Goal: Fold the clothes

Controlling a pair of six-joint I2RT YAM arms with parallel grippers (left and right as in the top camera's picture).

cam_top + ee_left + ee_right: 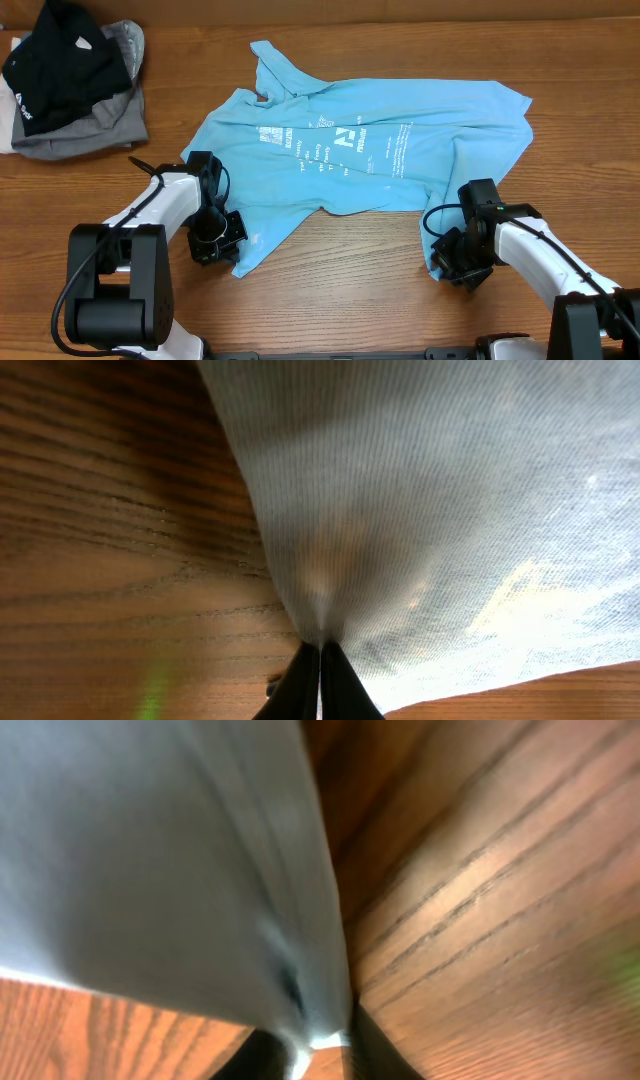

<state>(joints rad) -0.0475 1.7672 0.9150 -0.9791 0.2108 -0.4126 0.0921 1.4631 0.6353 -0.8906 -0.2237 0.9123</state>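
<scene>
The light sky-blue T-shirt (350,150) lies spread and rumpled across the middle of the wooden table, white lettering up. My left gripper (222,238) is shut on the shirt's near left corner; in the left wrist view the fabric (420,510) runs up from my pinched black fingers (320,670). My right gripper (452,262) is closing on the shirt's near right corner; in the right wrist view the blue cloth (150,860) gathers into my fingers (320,1045).
A black garment with a small white logo (60,62) lies on a grey garment (85,125) at the far left corner. Bare wood (340,280) lies between the two arms near the front edge.
</scene>
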